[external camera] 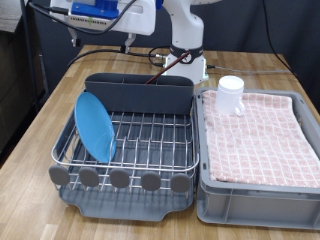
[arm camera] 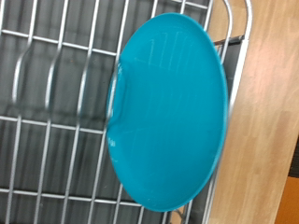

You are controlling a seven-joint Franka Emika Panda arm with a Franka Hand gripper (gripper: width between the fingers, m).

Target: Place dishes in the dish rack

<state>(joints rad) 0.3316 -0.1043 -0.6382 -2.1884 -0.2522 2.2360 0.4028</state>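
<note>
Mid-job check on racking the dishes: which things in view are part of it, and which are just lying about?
Part of the job:
- light-blue plate, standing on edge in the rack
- dish rack
- utensil caddy
- white mug, on the checkered cloth

Just lying about:
- grey bin
- pink checkered cloth
- wooden table

The gripper shows at the top of the exterior view.

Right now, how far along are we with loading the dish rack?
Done: the light-blue plate stands on edge in the dish rack, at the exterior view's left. In hand: nothing shows; the gripper is at the top of the exterior view, with the wrist camera looking at the plate. Left: the white mug sits on the checkered cloth in the grey bin. No spoon is visible.
</note>
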